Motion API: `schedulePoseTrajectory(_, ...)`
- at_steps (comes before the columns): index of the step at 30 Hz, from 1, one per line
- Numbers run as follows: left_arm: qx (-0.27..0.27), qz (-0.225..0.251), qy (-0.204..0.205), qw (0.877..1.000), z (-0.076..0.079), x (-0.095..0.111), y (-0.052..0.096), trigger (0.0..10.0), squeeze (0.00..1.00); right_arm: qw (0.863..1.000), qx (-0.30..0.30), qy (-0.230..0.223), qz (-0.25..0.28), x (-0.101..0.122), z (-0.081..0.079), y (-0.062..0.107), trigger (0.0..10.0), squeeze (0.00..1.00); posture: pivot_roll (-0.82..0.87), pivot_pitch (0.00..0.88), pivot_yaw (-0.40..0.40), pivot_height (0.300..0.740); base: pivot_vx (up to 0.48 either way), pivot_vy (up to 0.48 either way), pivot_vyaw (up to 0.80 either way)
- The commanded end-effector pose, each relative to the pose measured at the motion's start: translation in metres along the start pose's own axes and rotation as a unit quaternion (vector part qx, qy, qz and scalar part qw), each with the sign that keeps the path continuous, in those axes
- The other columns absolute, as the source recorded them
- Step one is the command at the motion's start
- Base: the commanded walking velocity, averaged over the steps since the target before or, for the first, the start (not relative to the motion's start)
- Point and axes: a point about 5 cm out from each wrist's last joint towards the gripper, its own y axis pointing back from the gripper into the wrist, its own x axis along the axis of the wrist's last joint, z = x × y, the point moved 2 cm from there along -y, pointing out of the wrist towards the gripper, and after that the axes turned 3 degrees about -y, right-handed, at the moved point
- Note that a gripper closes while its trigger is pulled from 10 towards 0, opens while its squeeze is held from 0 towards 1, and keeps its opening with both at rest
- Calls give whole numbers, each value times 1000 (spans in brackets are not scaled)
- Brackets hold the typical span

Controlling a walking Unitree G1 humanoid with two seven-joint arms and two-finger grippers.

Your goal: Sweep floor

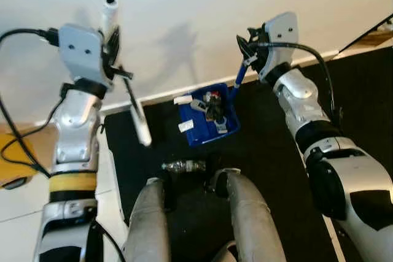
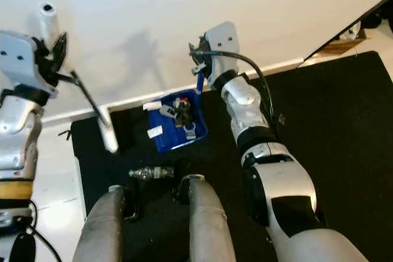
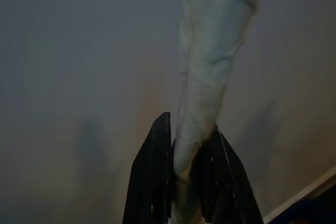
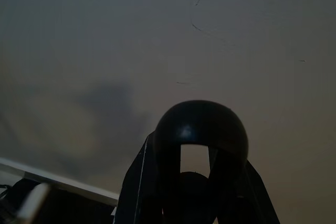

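My left gripper [image 1: 112, 44] is raised near the wall and shut on the broom's white wrapped handle [image 3: 210, 77]. From it a thin dark shaft slants down to the white broom head [image 1: 142, 128], which reaches the black mat's left part. My right gripper [image 1: 249, 50] is shut on the top of the dustpan's long blue handle [image 1: 238, 81]. The handle's black rounded end [image 4: 201, 129] sits between the fingers. The blue dustpan [image 1: 228, 128] rests on the mat by the baseboard and holds white paper scraps and dark bits. A crushed clear bottle [image 1: 183, 165] lies on the mat near my knees.
The white wall and baseboard [image 1: 159, 95] run close ahead. The black mat [image 1: 270, 170] stretches to the right, with pale floor [image 1: 18, 207] on the left. A yellow object [image 1: 13, 159] lies far left. My two grey legs [image 1: 249, 219] stand at the mat's near part.
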Motion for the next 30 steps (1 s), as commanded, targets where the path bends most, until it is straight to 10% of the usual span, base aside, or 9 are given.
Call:
schedulePoseTrajectory(1, 3, 1, -27, 1000, -3, -2, 5, 10000, 0, 998, 20, -26, -53, -29, -14, 10, 10000, 0, -17, 458, -73, 740, 0, 0, 0)
schedulePoseTrajectory(9, 77, -62, 51, 994, 25, -50, -7, 10000, 0, 998, 24, -20, -48, -24, -11, 8, 10000, 0, -99, 508, -101, 740, 0, 0, 0)
schedulePoseTrajectory(21, 54, -45, 240, 968, 82, -22, -57, 10000, 0, 998, 18, -22, -50, -31, -9, 15, 10000, 0, -133, 530, -82, 740, 0, 0, 0)
schedulePoseTrajectory(30, 32, -16, 303, 952, 114, -2, -67, 10000, 0, 998, 15, -23, -49, -29, -8, 14, 10000, 0, -118, 524, -80, 740, 0, 0, 0)
